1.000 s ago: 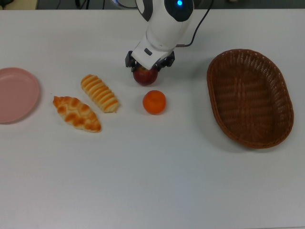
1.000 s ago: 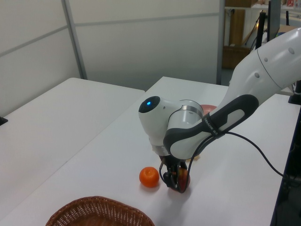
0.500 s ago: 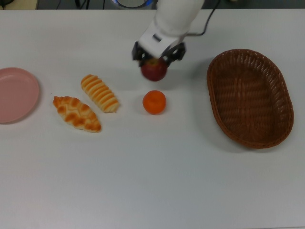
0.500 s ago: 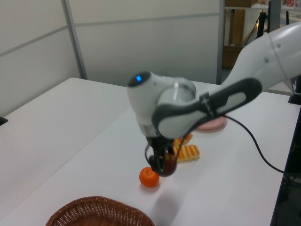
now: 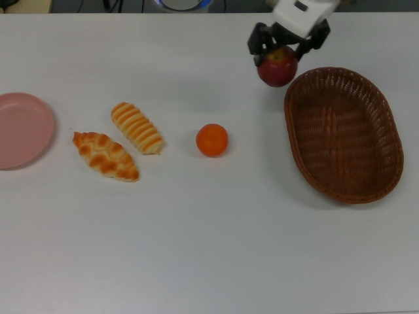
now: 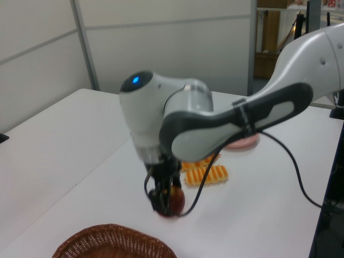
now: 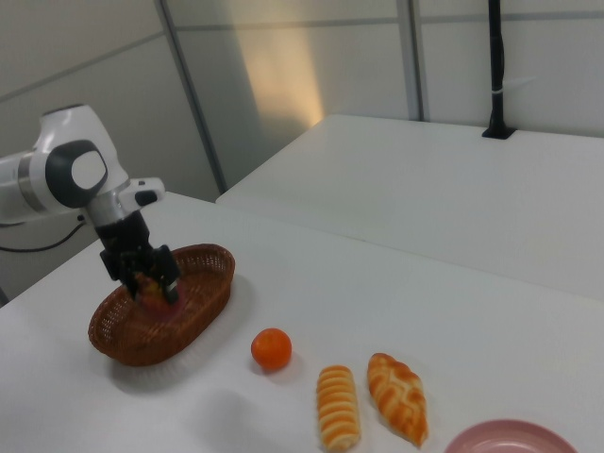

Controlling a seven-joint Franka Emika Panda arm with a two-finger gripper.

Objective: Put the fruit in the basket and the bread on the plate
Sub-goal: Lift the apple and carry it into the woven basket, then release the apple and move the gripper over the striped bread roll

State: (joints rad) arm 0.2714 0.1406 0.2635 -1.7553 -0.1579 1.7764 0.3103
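My gripper (image 5: 280,57) (image 6: 165,203) (image 7: 149,279) is shut on the dark red apple (image 5: 277,67) (image 6: 175,201) (image 7: 157,285) and holds it in the air just off the brown wicker basket's (image 5: 344,134) (image 6: 113,243) (image 7: 160,302) upper-left rim in the top view. The orange (image 5: 212,140) (image 7: 271,348) lies on the table; the arm hides it in the left view. A striped roll (image 5: 137,127) (image 6: 207,174) (image 7: 338,407) and a braided roll (image 5: 105,156) (image 7: 396,396) lie side by side. The pink plate (image 5: 23,128) (image 6: 242,142) (image 7: 514,440) holds nothing.
The white table (image 5: 209,248) carries only these things. A black cable (image 6: 290,169) trails from the arm over the table in the left view. A second white table (image 7: 453,179) stands behind in the right view.
The gripper has lifted the apple off the table beside the orange and carried it to the top view's right, up to the basket's rim. Orange, rolls and plate have not moved.
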